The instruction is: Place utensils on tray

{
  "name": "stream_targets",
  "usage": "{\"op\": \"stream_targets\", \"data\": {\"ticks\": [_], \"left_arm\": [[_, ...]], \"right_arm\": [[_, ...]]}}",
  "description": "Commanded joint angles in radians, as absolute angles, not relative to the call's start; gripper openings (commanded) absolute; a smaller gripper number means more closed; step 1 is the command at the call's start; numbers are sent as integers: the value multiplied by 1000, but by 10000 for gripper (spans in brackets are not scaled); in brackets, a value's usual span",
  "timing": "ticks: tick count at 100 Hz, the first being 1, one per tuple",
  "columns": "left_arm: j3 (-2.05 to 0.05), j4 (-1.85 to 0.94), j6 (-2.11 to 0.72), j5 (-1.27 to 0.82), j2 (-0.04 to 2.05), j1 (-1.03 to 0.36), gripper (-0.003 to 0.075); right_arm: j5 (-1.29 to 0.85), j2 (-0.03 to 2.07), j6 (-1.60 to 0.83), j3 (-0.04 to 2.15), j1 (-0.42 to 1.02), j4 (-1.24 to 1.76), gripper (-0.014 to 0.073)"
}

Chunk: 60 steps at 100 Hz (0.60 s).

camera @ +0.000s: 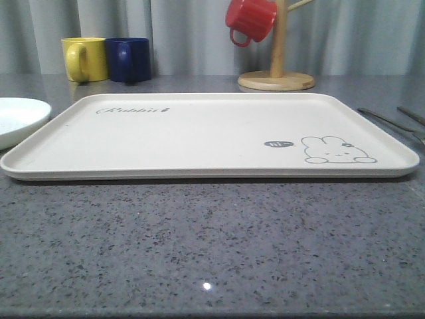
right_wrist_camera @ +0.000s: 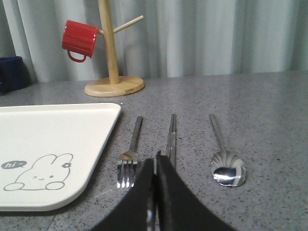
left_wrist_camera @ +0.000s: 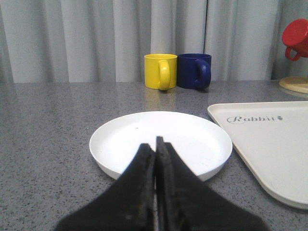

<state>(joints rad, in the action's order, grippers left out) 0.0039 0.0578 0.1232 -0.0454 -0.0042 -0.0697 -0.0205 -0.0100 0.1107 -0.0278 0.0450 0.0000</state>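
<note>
Tray is seen bare at table centre, w/ plate just off its left edge and fork, chopsticks & spoon laid side by side on the table off its right edge. L gripper is held clenched over the plate's near rim; R gripper is clenched too, nothing gripped, at the chopsticks' near end.

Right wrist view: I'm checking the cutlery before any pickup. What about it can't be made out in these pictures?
- Chopsticks: near ends hidden behind the shut right gripper in the right wrist view.
- Fork and spoon: in the front view, cutlery shows as thin slivers cut by the frame's edge.
- Plate: near rim hidden behind the shut left gripper in the left wrist view.
</note>
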Motion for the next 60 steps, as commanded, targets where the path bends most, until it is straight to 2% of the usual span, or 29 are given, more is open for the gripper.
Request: {"op": "stream_targets", "data": {"ticks": [1, 40, 60], "left_arm": [[33, 57, 134, 37, -37, -72, -19], [27, 57, 134, 44, -37, -72, -19], [-52, 48, 134, 20, -30, -72, -19]], "right_arm": [[64, -29, 102, -28, 38, 0, -69], [64, -29, 102, -28, 38, 0, -69], [64, -29, 102, -28, 38, 0, -69]]}}
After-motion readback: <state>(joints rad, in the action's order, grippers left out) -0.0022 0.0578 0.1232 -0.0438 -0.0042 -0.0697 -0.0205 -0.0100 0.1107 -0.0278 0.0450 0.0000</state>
